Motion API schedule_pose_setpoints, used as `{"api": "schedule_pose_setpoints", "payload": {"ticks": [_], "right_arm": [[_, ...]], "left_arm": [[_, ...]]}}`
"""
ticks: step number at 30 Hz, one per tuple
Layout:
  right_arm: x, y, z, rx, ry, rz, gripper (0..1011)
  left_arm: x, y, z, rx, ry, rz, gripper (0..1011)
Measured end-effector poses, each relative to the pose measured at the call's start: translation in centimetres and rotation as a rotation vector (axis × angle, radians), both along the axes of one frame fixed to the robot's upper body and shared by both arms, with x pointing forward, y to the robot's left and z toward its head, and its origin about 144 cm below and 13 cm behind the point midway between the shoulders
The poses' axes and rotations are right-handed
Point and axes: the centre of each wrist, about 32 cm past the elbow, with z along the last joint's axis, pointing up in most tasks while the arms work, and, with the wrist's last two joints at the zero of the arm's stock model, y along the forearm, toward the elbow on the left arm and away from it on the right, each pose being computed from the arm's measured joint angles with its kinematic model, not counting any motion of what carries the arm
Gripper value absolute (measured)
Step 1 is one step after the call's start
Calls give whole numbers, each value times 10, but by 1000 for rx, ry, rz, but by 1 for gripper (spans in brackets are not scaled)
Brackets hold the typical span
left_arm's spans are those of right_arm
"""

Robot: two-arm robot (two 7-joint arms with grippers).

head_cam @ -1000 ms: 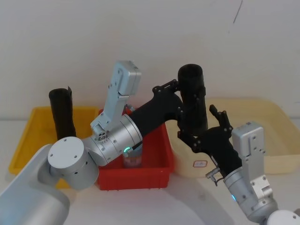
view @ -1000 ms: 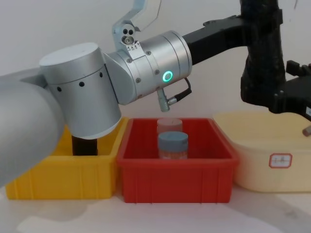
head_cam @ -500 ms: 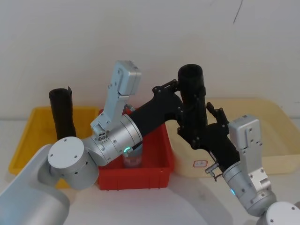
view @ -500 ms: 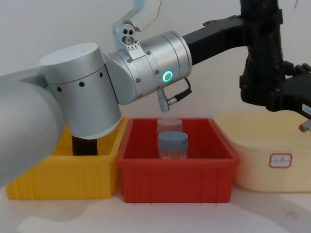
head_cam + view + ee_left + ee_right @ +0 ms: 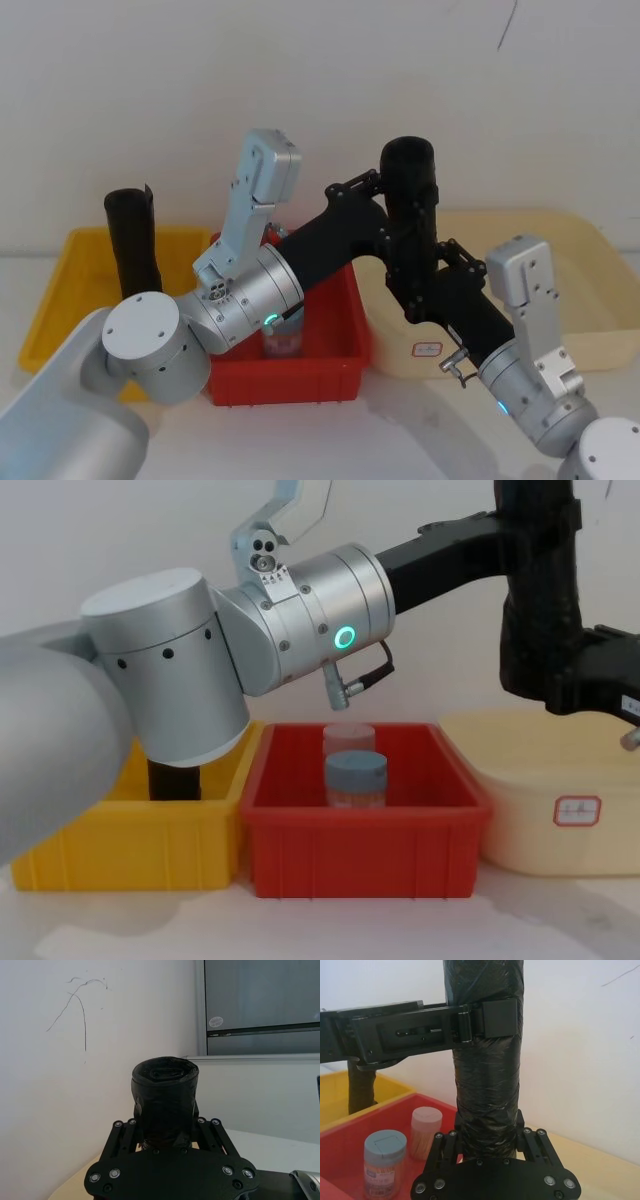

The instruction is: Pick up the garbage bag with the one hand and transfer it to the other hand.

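Observation:
The garbage bag [image 5: 411, 195], a glossy black roll, is held upright in the air above the red bin and the cream tub. My left gripper [image 5: 398, 228], on the silver wrist with the green ring light [image 5: 345, 637], is shut on its upper part [image 5: 485, 1020]. My right gripper [image 5: 425, 290] reaches in from the lower right and closes on the roll's lower end [image 5: 487, 1135], its fingers pressed against both sides. The left wrist view shows the roll's round top [image 5: 165, 1072] standing between the left fingers.
A yellow bin [image 5: 120, 850] at the left holds a matte black post [image 5: 133, 240]. The red bin [image 5: 360, 830] in the middle holds a blue-lidded jar [image 5: 355, 778] and a second jar [image 5: 348, 738]. A cream tub [image 5: 545, 780] stands at the right.
My right gripper has stayed at the roll's lower end, and its fingers have closed in around it. The left arm and the roll have stayed still.

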Motion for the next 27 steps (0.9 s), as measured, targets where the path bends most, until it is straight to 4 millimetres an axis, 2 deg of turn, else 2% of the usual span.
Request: {"api": "schedule_pose_setpoints", "payload": {"ticks": [11, 17, 21, 27], "right_arm": [[2, -1, 4, -5, 19, 7, 529], [3, -1, 5, -5, 20, 5, 529], [4, -2, 6, -2, 19, 1, 529], [6, -3, 7, 10, 22, -22, 529]], "left_arm": [[0, 0, 0, 0, 0, 0, 466], [0, 0, 0, 0, 0, 0, 670], [0, 0, 0, 0, 0, 0, 739], [0, 0, 0, 0, 0, 0, 938]]}}
